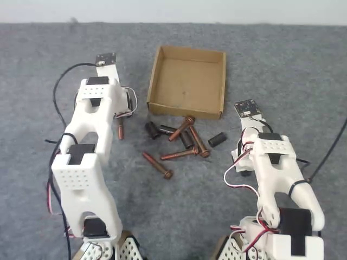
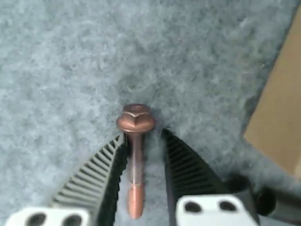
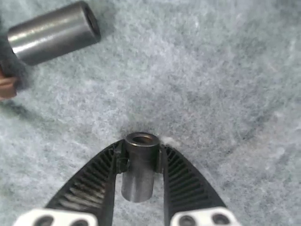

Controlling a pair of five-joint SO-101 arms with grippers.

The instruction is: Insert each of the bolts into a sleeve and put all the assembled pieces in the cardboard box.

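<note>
I find the left gripper (image 2: 142, 135) low over the carpet (image 1: 303, 81), straddling a copper bolt (image 2: 136, 155). One finger (image 2: 108, 165) lies against the shank, and a visible gap separates the shank from the other finger, so these jaws are not closed on it. The bolt's hex head sits just past the fingertips. In the high view this bolt (image 1: 120, 130) lies beside the left arm (image 1: 89, 141), apart from the pile and to the side of the box (image 1: 187, 112). The right gripper (image 3: 140, 145) has its jaws clamped on a dark sleeve (image 3: 139, 169), with both fingers touching its sides and its open end at the fingertips. I cannot tell whether the sleeve is clear of the carpet. A spare sleeve (image 3: 51, 33) lies on its side near it. Between the arms, just in front of the box, I note the loose bolts (image 1: 179, 154) and loose sleeves (image 1: 152, 130) heaped together, some crossing. The box stands open at the far middle of the table, and I see no parts on its floor.
</note>
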